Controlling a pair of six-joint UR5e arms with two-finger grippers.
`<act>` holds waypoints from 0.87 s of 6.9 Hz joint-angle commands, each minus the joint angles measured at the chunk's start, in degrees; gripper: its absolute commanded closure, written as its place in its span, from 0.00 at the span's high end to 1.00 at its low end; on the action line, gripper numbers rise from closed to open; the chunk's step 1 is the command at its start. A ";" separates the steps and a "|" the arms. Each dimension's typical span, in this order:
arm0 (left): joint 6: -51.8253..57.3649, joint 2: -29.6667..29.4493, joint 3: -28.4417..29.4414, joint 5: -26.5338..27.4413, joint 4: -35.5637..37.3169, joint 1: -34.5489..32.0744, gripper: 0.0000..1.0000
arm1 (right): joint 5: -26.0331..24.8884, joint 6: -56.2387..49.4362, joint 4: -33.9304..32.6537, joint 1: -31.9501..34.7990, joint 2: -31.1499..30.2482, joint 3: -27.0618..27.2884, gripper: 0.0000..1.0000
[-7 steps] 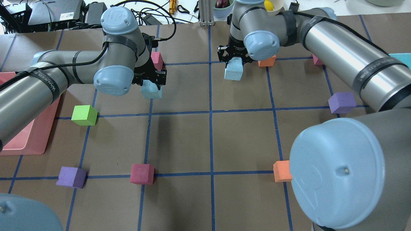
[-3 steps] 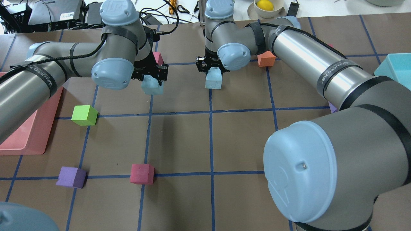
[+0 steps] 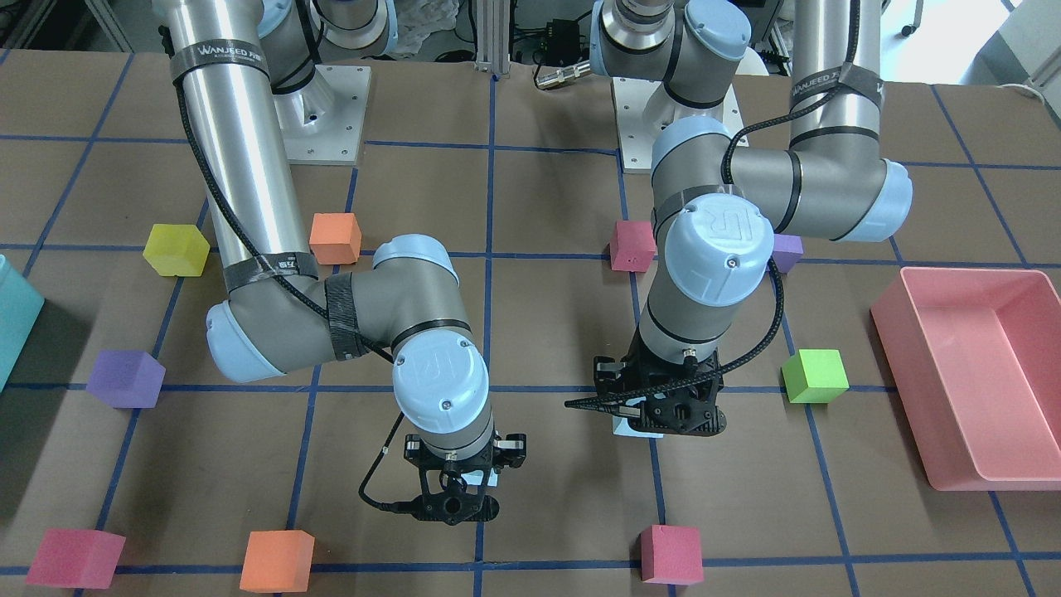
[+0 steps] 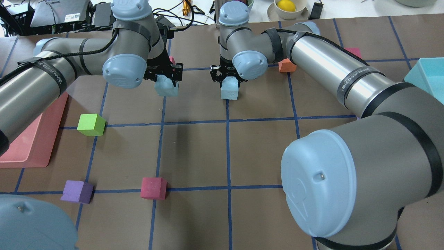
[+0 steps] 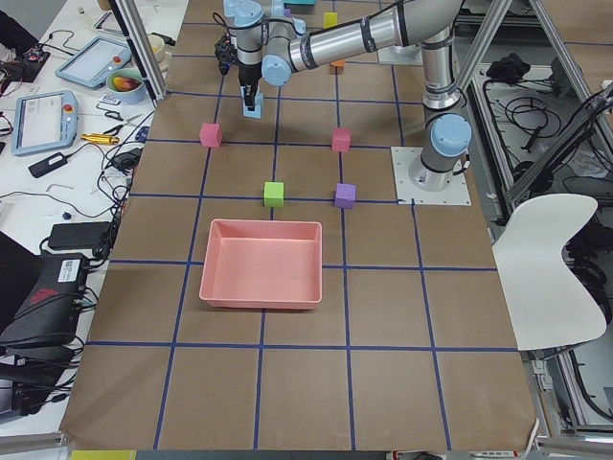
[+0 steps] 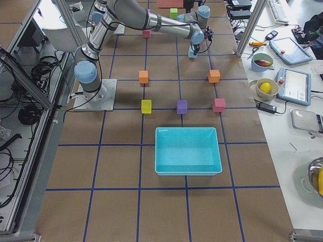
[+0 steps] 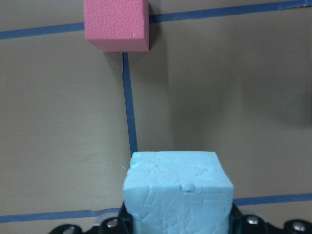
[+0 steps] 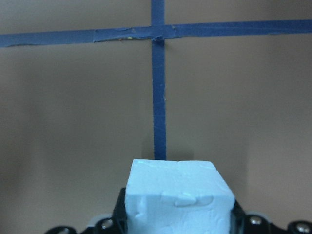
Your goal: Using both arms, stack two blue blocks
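My left gripper [image 4: 166, 82] is shut on a pale blue block [image 4: 167, 89] and holds it just left of the table's centre line, near the far side. My right gripper [image 4: 229, 84] is opening on the second pale blue block [image 4: 229, 92], over the centre tape line. The two blocks are side by side, about one grid square apart. The left wrist view shows its block [image 7: 176, 195] between the jaws above a tape line. The right wrist view shows its block [image 8: 178, 197] over a tape line. In the front view both grippers [image 3: 663, 419] [image 3: 457, 497] point down and mostly hide the blocks.
A pink cube [image 4: 172, 59] sits just beyond my left gripper and an orange cube [image 4: 286, 65] lies right of my right gripper. A green cube [image 4: 91, 124], a purple cube [image 4: 77, 191] and a crimson cube [image 4: 153, 188] lie nearer. A pink tray [image 4: 31, 139] stands far left, a teal bin [image 4: 426, 78] far right.
My right arm has carried its blue block leftward to the centre line. My left arm has shifted slightly farther from the robot with its block. My left gripper stays shut on its block; my right gripper is opening.
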 commanded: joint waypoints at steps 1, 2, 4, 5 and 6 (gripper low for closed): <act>0.00 -2.39 2.63 -0.03 -0.02 0.00 0.15 | -0.05 -0.12 0.00 0.02 -0.11 0.05 1.00; 0.00 -3.27 3.60 -0.02 -0.02 0.00 0.16 | 0.04 -0.12 0.08 0.02 -0.38 -0.12 1.00; -0.26 -4.76 5.80 -0.90 -0.63 -0.08 0.16 | -1.01 -1.34 5.05 -2.86 -5.09 -1.44 1.00; -1.39 -5.73 6.77 -2.47 -0.63 -0.08 0.16 | -0.49 -4.83 10.84 -7.67 -8.87 -1.27 1.00; -3.49 -7.22 8.26 -2.48 -0.63 -0.52 0.16 | -0.31 -5.47 14.98 -11.54 -14.04 -0.83 1.00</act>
